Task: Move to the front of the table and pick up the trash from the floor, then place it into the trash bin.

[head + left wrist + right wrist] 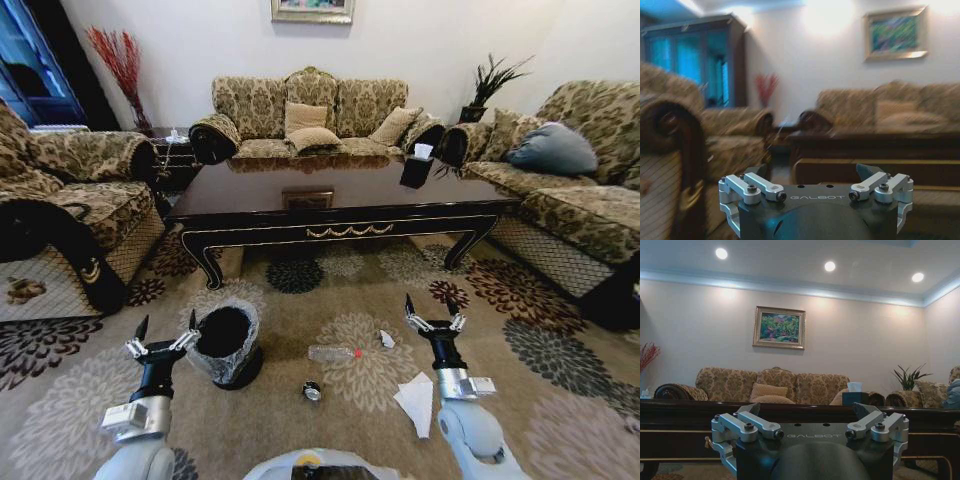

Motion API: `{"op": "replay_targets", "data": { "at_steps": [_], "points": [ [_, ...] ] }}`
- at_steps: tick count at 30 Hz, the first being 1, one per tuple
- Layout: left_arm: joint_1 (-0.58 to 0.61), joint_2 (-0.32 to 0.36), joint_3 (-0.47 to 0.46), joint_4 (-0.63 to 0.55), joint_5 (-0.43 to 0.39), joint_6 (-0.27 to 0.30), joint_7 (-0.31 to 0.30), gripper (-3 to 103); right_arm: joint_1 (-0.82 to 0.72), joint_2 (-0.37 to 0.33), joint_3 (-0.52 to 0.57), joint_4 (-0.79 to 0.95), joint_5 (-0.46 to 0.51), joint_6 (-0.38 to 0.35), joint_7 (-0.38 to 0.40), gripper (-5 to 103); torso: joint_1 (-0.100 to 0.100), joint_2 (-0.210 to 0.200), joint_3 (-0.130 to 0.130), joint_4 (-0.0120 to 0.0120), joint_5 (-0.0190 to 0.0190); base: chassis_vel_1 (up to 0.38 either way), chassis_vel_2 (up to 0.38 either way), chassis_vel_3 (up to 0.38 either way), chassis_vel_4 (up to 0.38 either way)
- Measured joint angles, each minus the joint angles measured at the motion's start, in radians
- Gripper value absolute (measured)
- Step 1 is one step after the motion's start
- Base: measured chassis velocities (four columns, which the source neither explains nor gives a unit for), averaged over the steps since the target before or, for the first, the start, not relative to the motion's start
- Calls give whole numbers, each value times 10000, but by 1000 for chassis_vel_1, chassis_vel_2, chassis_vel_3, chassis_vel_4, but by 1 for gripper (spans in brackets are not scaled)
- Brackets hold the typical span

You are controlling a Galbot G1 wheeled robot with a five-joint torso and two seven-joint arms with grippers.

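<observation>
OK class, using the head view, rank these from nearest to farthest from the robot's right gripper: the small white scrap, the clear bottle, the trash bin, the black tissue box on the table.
From the right gripper:
1. Small white scrap, on the carpet just to its left.
2. Clear bottle, lying farther left.
3. Trash bin, beside the left gripper.
4. Tissue box, far back on the table.
</observation>
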Motion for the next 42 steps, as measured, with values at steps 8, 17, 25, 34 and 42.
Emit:
{"op": "replay_targets", "data": {
  "at_steps": [8,17,25,34,42],
  "points": [
    [-1437,1219,-210,118,-2569,3349,-1785,100,-5,4,-69,-123,-105,19,41,100,1,-1,2,0,0,0,0,0,0],
    [-2461,1703,-478,1063,-4860,6574,-2129,100,-13,15,-72,-298,-187,89,78,100,1,0,2,1,-2,0,0,0,0],
    [-3171,1453,-214,2537,-5516,6683,-2507,100,-76,137,-82,-431,-364,200,81,100,0,-1,2,1,-1,0,0,0,0],
    [-3802,1329,99,3536,-5670,6436,-2523,100,-148,269,-154,-439,-489,216,81,100,1,-1,2,1,1,0,0,0,0],
    [-4241,1111,331,4118,-5735,6382,-2594,100,-224,298,-145,-444,-516,221,86,100,1,-1,2,0,0,0,0,0,0]
  ]
}}
